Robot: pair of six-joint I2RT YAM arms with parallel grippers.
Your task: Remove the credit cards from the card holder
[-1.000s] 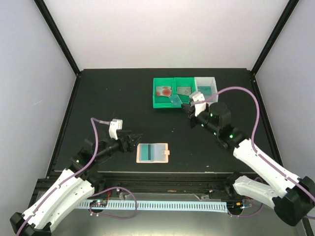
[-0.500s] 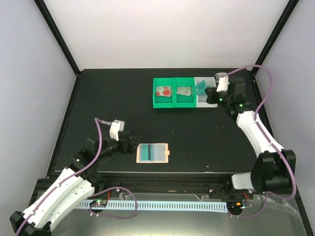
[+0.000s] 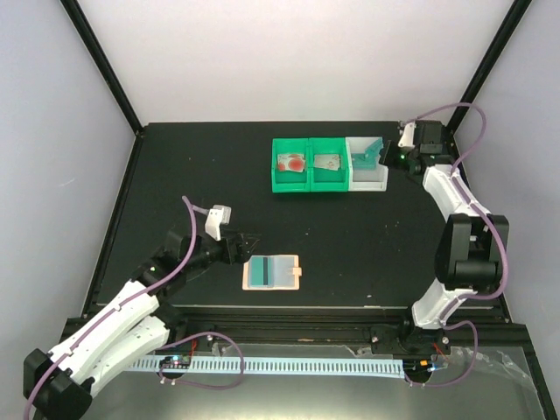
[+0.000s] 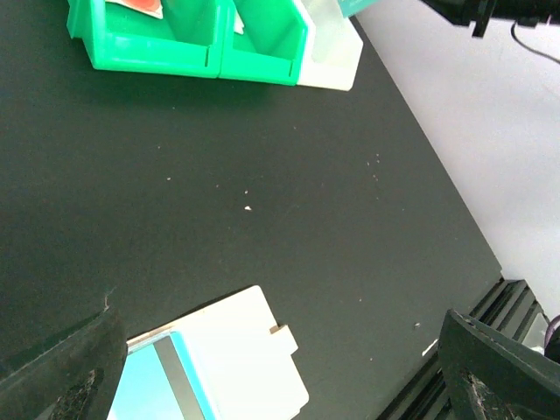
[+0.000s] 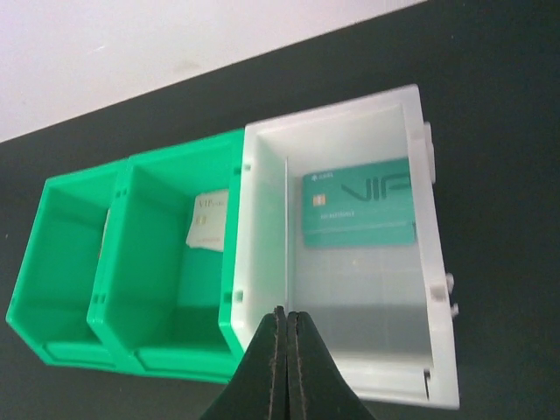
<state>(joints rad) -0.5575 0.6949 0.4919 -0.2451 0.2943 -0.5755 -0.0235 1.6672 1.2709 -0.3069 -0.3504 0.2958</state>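
The card holder (image 3: 282,271) lies open on the black table, with a teal card (image 3: 257,272) in its left panel. My left gripper (image 3: 248,247) is open just left of it. In the left wrist view the holder (image 4: 249,350) and its teal card (image 4: 144,389) lie between the spread fingers of the left gripper (image 4: 280,313). My right gripper (image 3: 395,157) is shut beside the white bin (image 3: 367,182), with nothing seen between its fingers. A teal card (image 5: 359,210) lies in the white bin (image 5: 437,289) ahead of the right gripper (image 5: 285,313). A red-blotch card (image 3: 290,162) and a silver-grey card (image 3: 327,161) lie in the green bins.
Two joined green bins (image 3: 306,185) stand left of the white bin at the back of the table. They also show in the right wrist view (image 5: 131,359) and the left wrist view (image 4: 201,57). The table's front rail (image 4: 490,297) is close to the holder.
My right gripper held a teal card over the white bin; now it is drawn back to the right and the card lies in the bin. My left gripper has moved right, closer to the holder.
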